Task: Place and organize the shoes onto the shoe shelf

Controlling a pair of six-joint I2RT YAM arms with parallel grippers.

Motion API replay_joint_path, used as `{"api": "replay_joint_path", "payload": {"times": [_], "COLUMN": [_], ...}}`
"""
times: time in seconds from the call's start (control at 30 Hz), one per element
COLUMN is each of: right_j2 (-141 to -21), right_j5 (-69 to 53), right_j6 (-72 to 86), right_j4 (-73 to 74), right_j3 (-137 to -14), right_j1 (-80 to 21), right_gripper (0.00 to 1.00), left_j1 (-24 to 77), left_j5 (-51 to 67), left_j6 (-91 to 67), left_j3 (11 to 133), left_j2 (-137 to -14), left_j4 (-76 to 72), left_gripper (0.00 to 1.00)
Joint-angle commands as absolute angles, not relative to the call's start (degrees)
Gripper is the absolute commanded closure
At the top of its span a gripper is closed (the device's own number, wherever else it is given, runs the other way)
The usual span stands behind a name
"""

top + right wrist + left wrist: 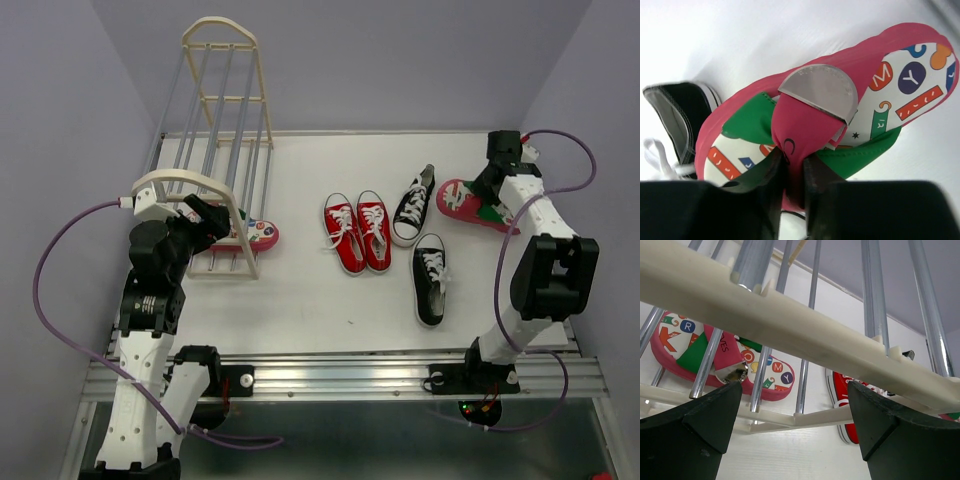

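The cream shoe shelf point(215, 150) stands at the far left. One patterned flip-flop point(255, 234) lies under its near end and shows behind the rails in the left wrist view point(762, 371). My left gripper point(205, 222) is open and empty beside the shelf's near frame point(805, 335). My right gripper point(492, 192) is shut on the pink strap tab of the second flip-flop point(805, 125), which is held up off the table at the far right point(470, 205). The red sneakers point(357, 230) sit side by side in the middle. One black sneaker point(413, 207) lies to their right, the other point(430, 279) nearer me.
The grey rails point(872, 290) cross close over my left fingers point(705, 420). A black sneaker's heel point(675, 115) lies just beside the held flip-flop. Purple cables loop off both arms. The table's metal front edge point(340, 375) runs between the arm bases.
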State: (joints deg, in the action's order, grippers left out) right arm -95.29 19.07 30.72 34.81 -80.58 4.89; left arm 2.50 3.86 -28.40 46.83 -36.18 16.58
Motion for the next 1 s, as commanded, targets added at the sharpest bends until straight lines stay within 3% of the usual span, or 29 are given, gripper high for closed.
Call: {"api": "replay_joint_path", "payload": {"times": [0.0, 0.1, 0.2, 0.3, 0.4, 0.43, 0.77, 0.97], "right_j2": [-99.74, -104.84, -108.44, -110.73, -112.06, -112.06, -99.59, -93.00], "right_j5": [22.76, 22.06, 20.93, 19.69, 16.89, 15.66, -1.73, -12.82], "right_j6": [43.41, 44.73, 43.69, 40.97, 35.37, 33.42, -11.25, -51.70], "right_j4": [30.06, 29.88, 29.44, 29.36, 29.44, 29.36, 28.83, 36.55], "right_j3": [-81.65, -83.40, -84.81, -86.04, -87.62, -88.06, -90.88, -83.08], "right_j1": [4.75, 4.75, 4.75, 4.75, 5.27, 5.27, 5.80, 6.94], "right_gripper": [0.74, 0.72, 0.63, 0.46, 0.08, 0.00, 0.00, 0.00], "left_j1": [2.29, 2.29, 2.29, 2.29, 2.29, 2.29, 2.29, 2.37], "left_j5": [3.52, 3.34, 2.99, 2.81, 2.37, 2.29, 0.62, -4.73], "left_j6": [-28.30, -28.13, -27.95, -27.86, -27.86, -27.86, -27.95, -28.56], "left_j3": [46.14, 46.49, 46.67, 46.76, 46.85, 46.93, 47.20, 47.99], "left_j2": [-35.51, -35.59, -35.60, -35.51, -35.51, -35.51, -35.07, -34.63], "left_j4": [15.21, 15.55, 16.08, 16.08, 16.35, 16.43, 16.70, 18.19], "left_gripper": [0.01, 0.01, 0.01, 0.01, 0.01, 0.01, 0.01, 0.01]}}
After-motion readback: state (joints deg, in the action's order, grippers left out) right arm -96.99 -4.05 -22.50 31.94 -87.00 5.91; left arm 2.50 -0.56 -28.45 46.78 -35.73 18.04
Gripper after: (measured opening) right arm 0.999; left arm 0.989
